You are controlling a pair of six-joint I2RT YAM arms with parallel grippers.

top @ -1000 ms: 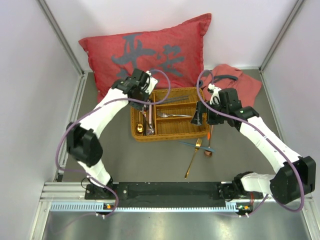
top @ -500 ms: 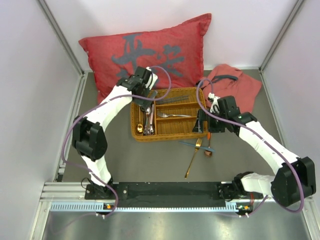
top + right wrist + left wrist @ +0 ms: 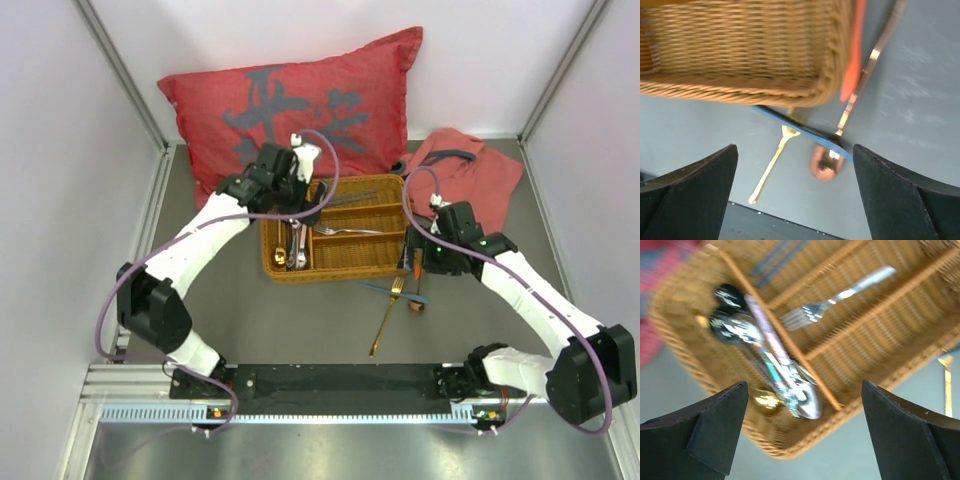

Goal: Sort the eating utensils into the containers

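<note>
Both claws stand with their jaws spread wide and nothing between them, so you are holding nothing on either side. Your left gripper (image 3: 804,386) hangs above the left end of the wicker tray (image 3: 330,276) and looks down into its long compartment. A heap of spoons (image 3: 807,402) lies there: a silver one, a black one toward the far end and a gold bowl near the front wall, with an iridescent handle lying over them along the divider. One silver fork (image 3: 840,294) lies alone in the middle short compartment, tines toward the spoons. A few dark slim pieces (image 3: 350,198) lie in the far short compartment, next to the red cushion (image 3: 300,100). Your right gripper (image 3: 794,148) hovers over the table (image 3: 300,320) just off the tray's near right corner. Four utensils lie outside the tray there. You have a gold fork (image 3: 771,167) on the grey surface, its head crossed by a blue utensil (image 3: 807,132) close to the tray's front wall. Beside them is a copper spoon (image 3: 825,163), bowl toward the arm bases, with its handle running up along the tray's right end. An orange stick (image 3: 855,50) lies beside that handle, and you cannot tell whether it touches the wicker. A crumpled red cloth (image 3: 470,165) lies beyond your right arm.
</note>
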